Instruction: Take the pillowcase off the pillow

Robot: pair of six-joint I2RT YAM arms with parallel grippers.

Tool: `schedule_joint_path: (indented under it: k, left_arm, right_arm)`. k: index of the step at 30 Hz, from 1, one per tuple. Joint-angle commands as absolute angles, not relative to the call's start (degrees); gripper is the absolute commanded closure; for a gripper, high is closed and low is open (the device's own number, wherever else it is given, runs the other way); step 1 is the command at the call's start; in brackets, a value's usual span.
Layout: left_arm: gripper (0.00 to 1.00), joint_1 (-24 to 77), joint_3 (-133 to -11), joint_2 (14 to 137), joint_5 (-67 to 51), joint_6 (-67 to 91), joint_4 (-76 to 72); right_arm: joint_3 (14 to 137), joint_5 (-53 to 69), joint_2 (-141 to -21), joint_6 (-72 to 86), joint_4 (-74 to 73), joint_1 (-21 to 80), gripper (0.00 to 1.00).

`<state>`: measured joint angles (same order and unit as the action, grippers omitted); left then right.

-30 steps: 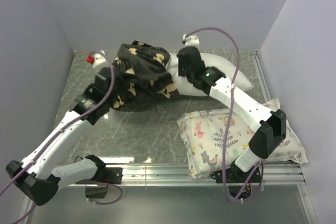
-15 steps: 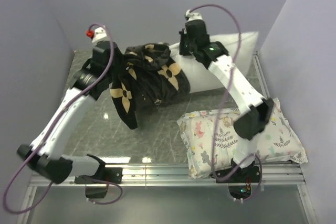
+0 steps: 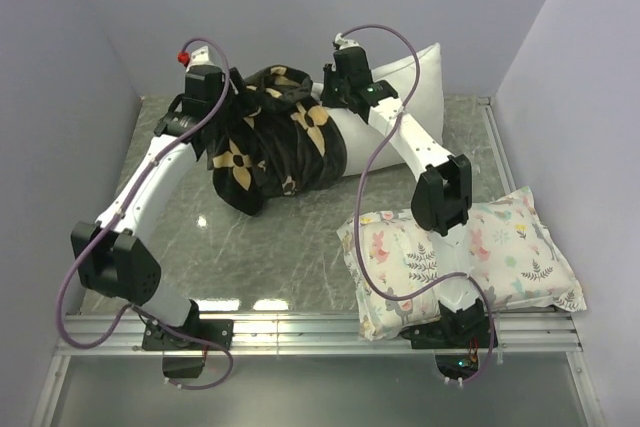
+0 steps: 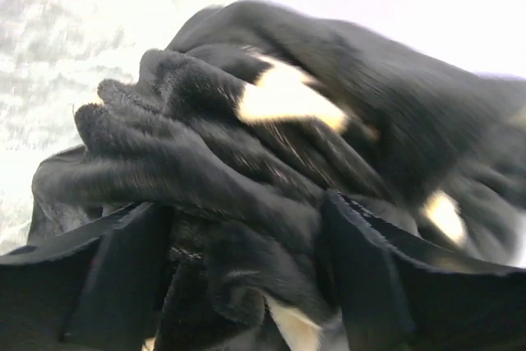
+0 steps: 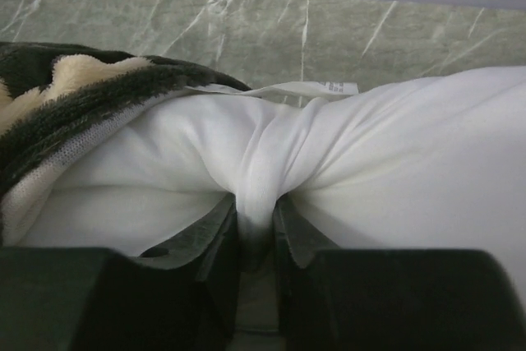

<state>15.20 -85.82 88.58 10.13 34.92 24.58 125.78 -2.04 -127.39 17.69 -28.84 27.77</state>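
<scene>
Two pillows are seen on the desk: one plain white pillow at the back and one floral pillow at the front right. One black pillowcase is bunched over the white pillow's left end. The left fingers are spread wide, with pillowcase fabric bulging between them. A fold of the pillow is pinched between the nearly closed right fingers, below one white tag.

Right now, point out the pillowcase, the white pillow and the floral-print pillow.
pillowcase (image 3: 285,145): top view, bunched black middle.
white pillow (image 3: 422,74): top view, bare far corner.
floral-print pillow (image 3: 515,247): top view, printed top face.
</scene>
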Motion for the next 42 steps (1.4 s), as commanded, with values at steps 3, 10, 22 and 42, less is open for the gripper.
schedule_joint_path:
  k: [3, 10, 22, 42]
  left_arm:
    - [0.17, 18.8, -84.8, 79.5, 13.7, 31.1, 24.4]
    - [0.12, 29.6, -78.7, 75.2, 28.6, 33.1, 26.2]
    - [0.09, 35.4, -63.5, 79.2, 23.0, 37.7, 12.1]
    - [0.99, 7.5, -52.7, 73.1, 21.8, 48.5, 20.0]
  right_arm:
    - [126.1, 3.7, -134.5, 19.9, -36.3, 28.4, 0.63]
    - [126.5, 7.6, -137.6, 21.2, -36.4, 28.7, 0.43]
    - [126.0, 9.6, -140.1, 21.7, -36.8, 29.8, 0.37]
    - [113.7, 5.7, -137.0, 20.0, -31.3, 30.8, 0.35]
